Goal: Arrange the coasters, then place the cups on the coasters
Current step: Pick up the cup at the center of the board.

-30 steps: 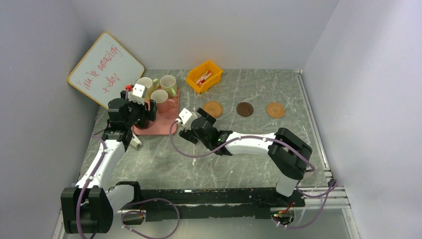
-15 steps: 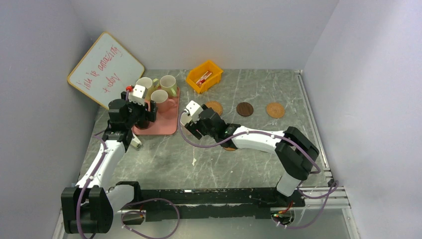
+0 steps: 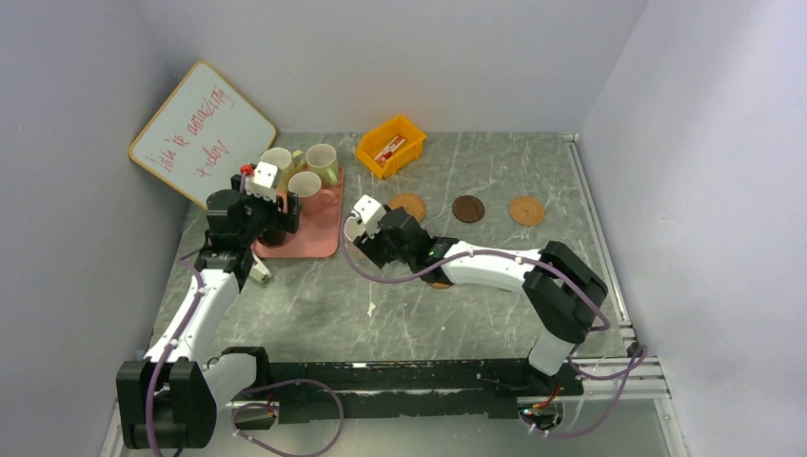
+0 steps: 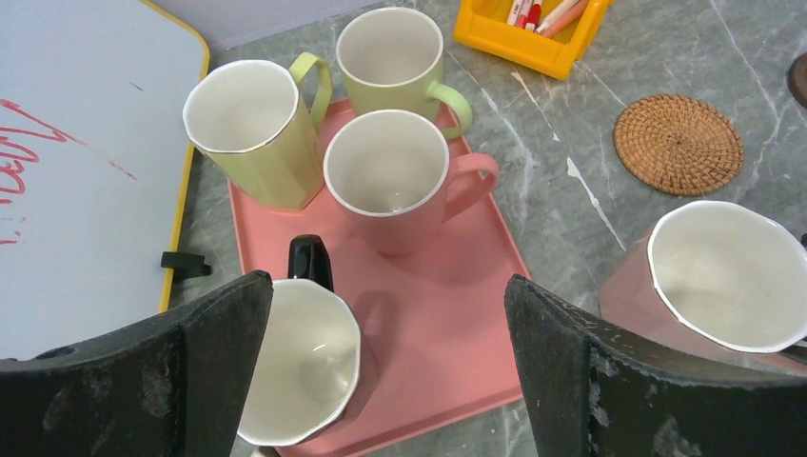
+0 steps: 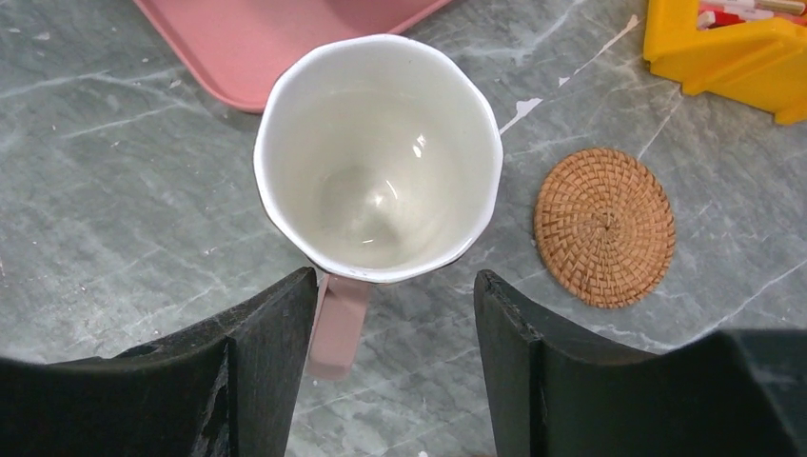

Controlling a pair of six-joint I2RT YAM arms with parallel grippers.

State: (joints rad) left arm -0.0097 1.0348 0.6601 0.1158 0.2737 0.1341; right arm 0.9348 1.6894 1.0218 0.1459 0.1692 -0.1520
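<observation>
**Right gripper** (image 5: 392, 278): the jaws are set on either side of the near wall and handle of one pink cup (image 5: 379, 157). Whether the pads press it cannot be told. This cup stands upright on the grey table (image 5: 114, 190), with the corner of the pink tray (image 5: 285, 38) at its 11 o'clock.

**Left gripper** (image 4: 390, 381): the jaws are spread wide and nothing is held. The black cup (image 4: 305, 381) is seen below, toward the finger at 9 o'clock.

**Cups counted:** five. Four stand on the tray:
- two pale green cups (image 4: 252, 129) (image 4: 390, 62) at its 11 and 12 o'clock
- a second pink cup (image 4: 395, 176) near its centre
- the black cup at its 7 o'clock

**Coasters counted in clear view:** three. They are laid in a row on the table at 3 o'clock of the tray, each bare:
- woven tan coaster (image 3: 407, 206)
- dark brown coaster (image 3: 467, 208)
- orange-brown coaster (image 3: 525, 210)

**Surroundings:** a yellow bin (image 3: 390, 146) is placed at 12 o'clock of the woven tan coaster. A whiteboard (image 3: 202, 133) is propped at 10 o'clock of the tray.
</observation>
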